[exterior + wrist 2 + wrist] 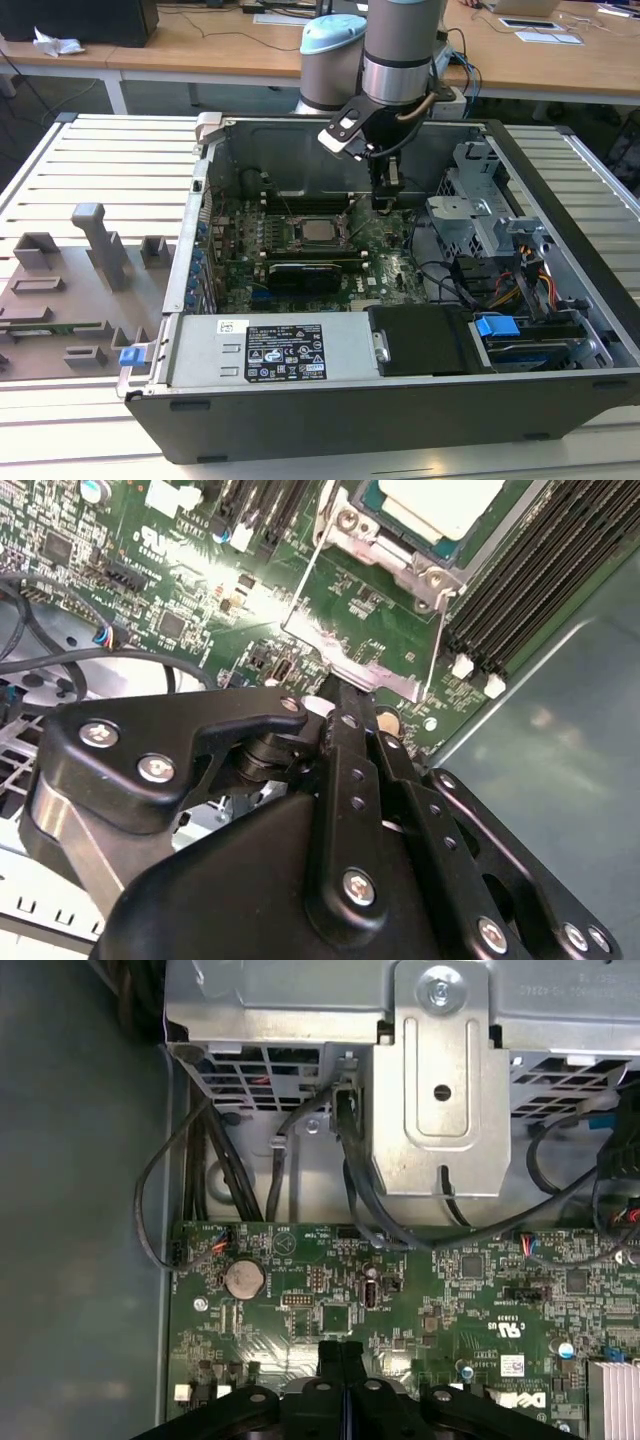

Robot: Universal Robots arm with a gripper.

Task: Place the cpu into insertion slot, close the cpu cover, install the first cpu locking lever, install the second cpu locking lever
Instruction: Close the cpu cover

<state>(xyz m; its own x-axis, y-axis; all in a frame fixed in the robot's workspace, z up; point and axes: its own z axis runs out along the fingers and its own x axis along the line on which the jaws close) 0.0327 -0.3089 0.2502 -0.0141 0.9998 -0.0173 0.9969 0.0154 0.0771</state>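
The cpu (320, 232) is a silvery square lying in the insertion slot (296, 236) on the green motherboard inside the open computer case. In the second wrist view the cpu (440, 500) sits in the slot's metal rim (400, 560). The cpu cover (372, 672), a thin silvery frame, reaches from the slot toward me, and the board shows through its opening. My gripper (386, 200) hangs just to the exterior view's right of the slot. Its fingers are shut together (342, 1352), and the tip (345, 692) is at the cover's free edge.
A grey drive cage (470, 210) and black cables (200, 1160) stand close on the exterior view's right. Black memory slots (540, 580) flank the socket. The power supply (290, 350) fills the case front. A coin battery (243, 1280) sits on the board. Grey fixtures (90, 260) stand outside the case.
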